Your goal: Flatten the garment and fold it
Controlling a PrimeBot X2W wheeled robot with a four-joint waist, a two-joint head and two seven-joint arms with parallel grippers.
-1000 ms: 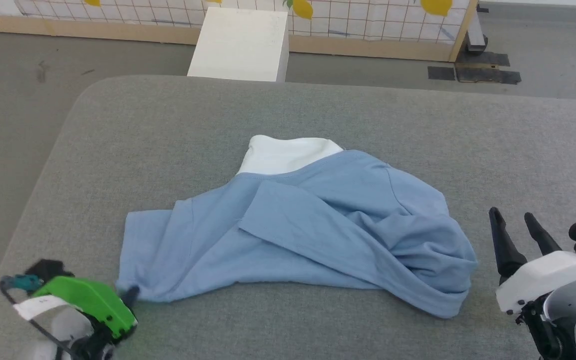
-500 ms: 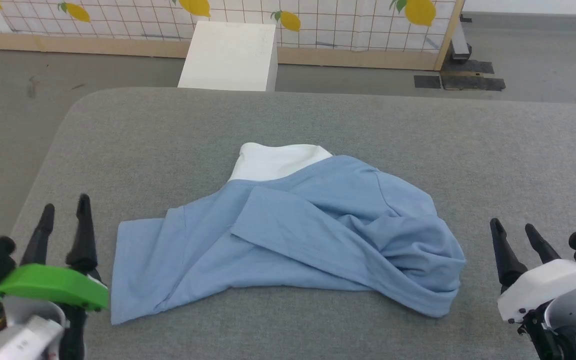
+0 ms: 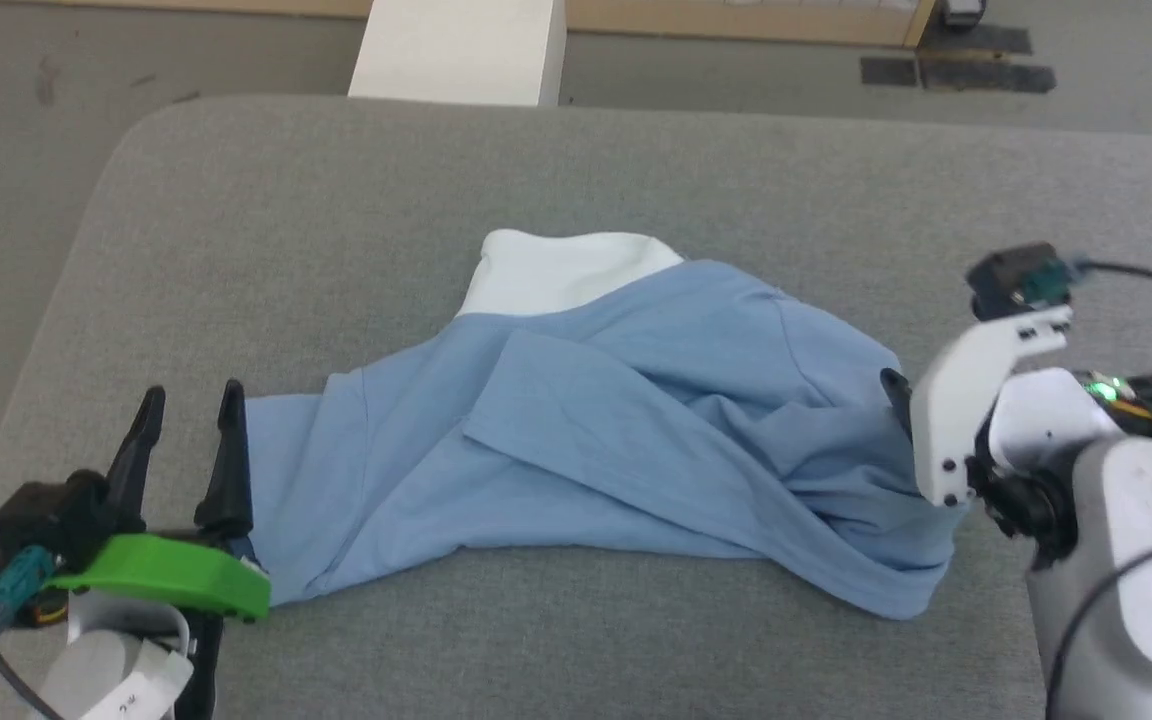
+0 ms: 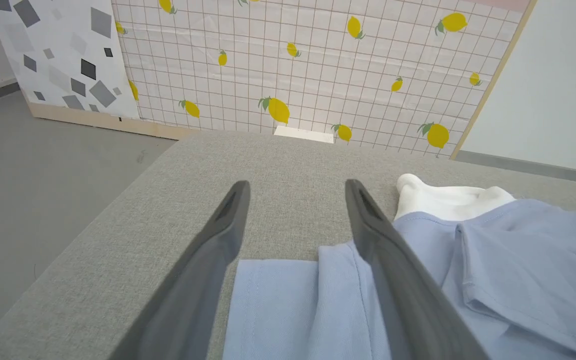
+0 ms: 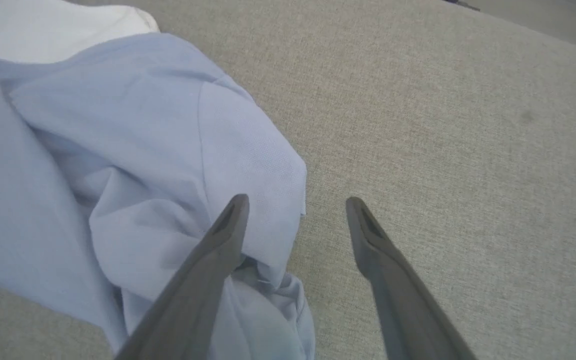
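The garment is a light blue shirt lying crumpled and part-folded on the grey padded table, with its white collar piece at the far side. My left gripper stands open at the shirt's left edge. In the left wrist view, the left gripper straddles the shirt's corner and holds nothing. My right gripper reaches over the shirt's bunched right end, its fingers mostly hidden behind the white housing. The right gripper is open in its wrist view, one finger over the cloth and the other over bare table.
A white rectangular box stands on the floor just beyond the table's far edge. A lemon-patterned screen rises behind it. The table's rounded left corner drops to grey floor. Bare padding surrounds the shirt.
My left gripper let go of the shirt's near-left corner, opened and now stands beside the left edge. My right arm swung in from the lower right over the shirt's right end. The camera tilted down.
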